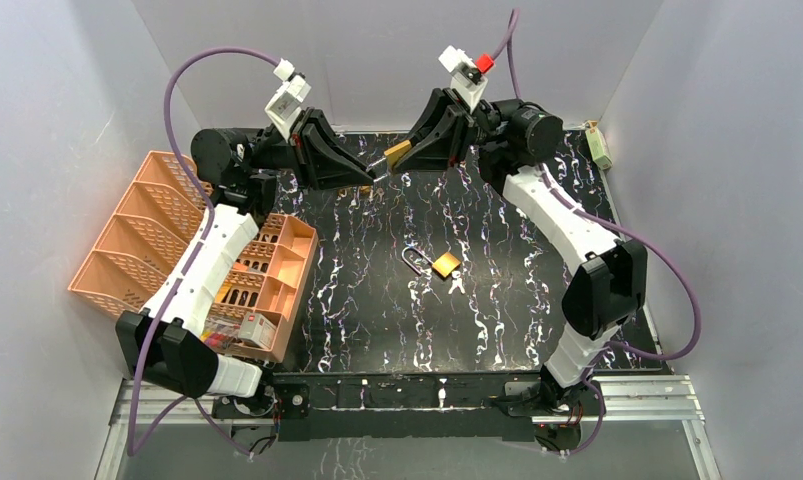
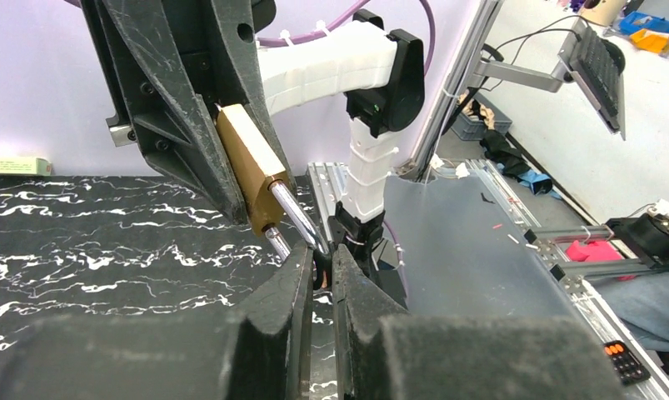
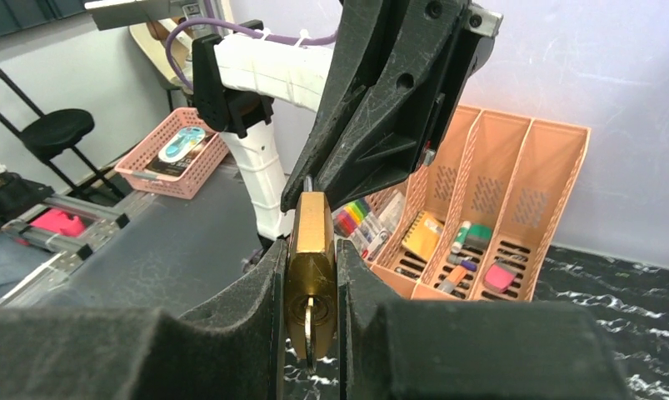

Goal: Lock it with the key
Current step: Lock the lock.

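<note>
Black marbled worktop (image 1: pixel 377 330) fills the view, and a big orange desk organizer (image 1: pixel 127 250) sits along its left edge, its near compartments stocked with small stationery. The left arm (image 1: pixel 202 265) sweeps up over that organizer. The right arm (image 1: pixel 567 225) bends in from the other side. The two meet nose to nose above the far middle of the worktop.

Now the right claw (image 3: pixel 311 250): its two fingers are clamped on the flat sides of the brass padlock (image 2: pixel 249 171), holding it clear of the surface, keyhole end toward its own wrist camera. Something silvery shows in that keyhole, but I can't tell whether it's a key.

Over to the left claw (image 2: pixel 318 268). It's closed right down, fingers pinching the chrome shackle (image 2: pixel 297 218) where it pokes out of the brass body. So both claws are on one lock, one on the body and one on the shackle.

Down on the worktop, near the middle and well apart from the action, lies a second padlock (image 1: pixel 444 264) with its shackle swung open. A small pale key (image 1: pixel 458 284) lies just beside it.
</note>
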Robot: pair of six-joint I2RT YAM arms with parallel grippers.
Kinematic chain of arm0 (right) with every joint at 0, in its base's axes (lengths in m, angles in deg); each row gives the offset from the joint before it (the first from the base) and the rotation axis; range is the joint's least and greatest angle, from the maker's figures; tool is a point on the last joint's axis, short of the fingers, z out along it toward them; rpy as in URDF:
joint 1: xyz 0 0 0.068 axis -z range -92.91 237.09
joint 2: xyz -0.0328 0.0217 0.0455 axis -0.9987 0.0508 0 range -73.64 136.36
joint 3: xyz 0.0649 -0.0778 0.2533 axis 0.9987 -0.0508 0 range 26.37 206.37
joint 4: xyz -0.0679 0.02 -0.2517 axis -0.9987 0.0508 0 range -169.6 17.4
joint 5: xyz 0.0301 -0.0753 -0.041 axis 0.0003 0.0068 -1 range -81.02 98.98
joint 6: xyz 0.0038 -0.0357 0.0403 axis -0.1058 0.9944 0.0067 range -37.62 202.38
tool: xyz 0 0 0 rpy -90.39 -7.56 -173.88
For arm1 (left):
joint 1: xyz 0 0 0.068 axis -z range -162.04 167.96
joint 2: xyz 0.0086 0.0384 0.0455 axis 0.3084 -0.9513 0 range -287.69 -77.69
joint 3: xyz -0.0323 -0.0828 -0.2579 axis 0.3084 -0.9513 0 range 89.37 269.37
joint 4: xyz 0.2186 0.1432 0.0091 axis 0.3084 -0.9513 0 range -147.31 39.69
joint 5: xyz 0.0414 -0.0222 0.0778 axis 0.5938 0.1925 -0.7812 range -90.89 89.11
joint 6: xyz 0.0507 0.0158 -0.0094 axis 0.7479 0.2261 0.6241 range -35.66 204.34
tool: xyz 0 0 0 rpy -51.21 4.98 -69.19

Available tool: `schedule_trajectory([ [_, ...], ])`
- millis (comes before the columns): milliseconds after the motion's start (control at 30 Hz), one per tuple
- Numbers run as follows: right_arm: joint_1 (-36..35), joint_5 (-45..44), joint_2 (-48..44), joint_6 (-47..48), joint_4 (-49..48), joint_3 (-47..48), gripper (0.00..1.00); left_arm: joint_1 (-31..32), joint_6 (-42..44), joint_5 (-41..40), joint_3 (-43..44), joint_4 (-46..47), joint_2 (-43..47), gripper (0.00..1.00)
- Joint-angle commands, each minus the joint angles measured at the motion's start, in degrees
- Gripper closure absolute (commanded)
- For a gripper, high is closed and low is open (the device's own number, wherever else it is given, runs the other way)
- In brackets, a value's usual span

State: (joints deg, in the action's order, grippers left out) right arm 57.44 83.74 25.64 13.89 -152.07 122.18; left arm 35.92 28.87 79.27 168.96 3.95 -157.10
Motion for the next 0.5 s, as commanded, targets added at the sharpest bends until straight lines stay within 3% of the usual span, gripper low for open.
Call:
schedule_trajectory([
  [0,-2.3,-11.0,-2.4,5.5,-3.9,-1.6,1.0,4.1,-5.8,-2.3,2.8,4.9,-0.8,1.0],
  [467,-5.2,-12.2,-3.2,5.2,-4.7,-2.5,1.0,4.1,-2.5,-8.0,0.9,9.5,-0.3,1.0],
])
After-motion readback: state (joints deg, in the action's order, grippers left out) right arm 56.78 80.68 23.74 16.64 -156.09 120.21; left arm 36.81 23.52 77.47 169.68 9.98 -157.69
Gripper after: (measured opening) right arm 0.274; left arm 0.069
